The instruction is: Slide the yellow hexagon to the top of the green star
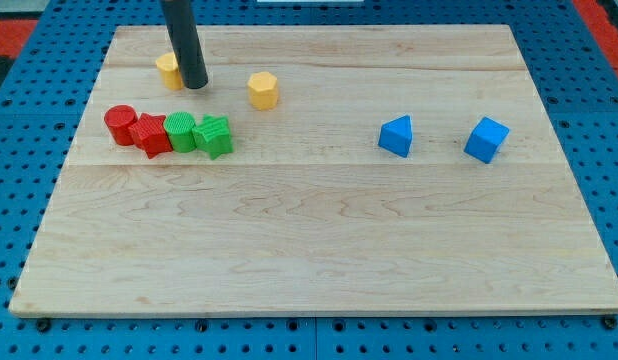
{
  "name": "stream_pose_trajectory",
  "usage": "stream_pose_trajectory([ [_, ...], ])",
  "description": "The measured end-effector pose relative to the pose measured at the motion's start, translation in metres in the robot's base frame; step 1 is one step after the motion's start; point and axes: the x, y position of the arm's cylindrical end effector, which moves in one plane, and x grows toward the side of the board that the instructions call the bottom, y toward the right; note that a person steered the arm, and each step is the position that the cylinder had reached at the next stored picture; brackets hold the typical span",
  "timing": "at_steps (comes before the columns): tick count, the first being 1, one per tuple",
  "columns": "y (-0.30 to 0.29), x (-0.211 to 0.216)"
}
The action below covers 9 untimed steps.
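Tip set down between two yellow blocks on the desk (319,250)

The tip (196,87) carries nothing; a yellow block (168,70) touches its left, the yellow hexagon (263,90) is seen rightward, the green star (214,136) below it.

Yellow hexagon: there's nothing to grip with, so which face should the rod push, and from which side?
Push the yellow hexagon on its face toward the view's right, coming round from that side. The green star lies toward the view's lower left, so the spot above it is leftward. My tip now stands on the hexagon's left, beside another yellow block.
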Motion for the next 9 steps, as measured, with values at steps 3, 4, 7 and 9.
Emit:
stream_pose_trajectory([
  [3,-0.067,-0.059],
  [4,-0.050,-0.059],
  [7,0.042,-0.092],
  [9,0.076,-0.084],
])
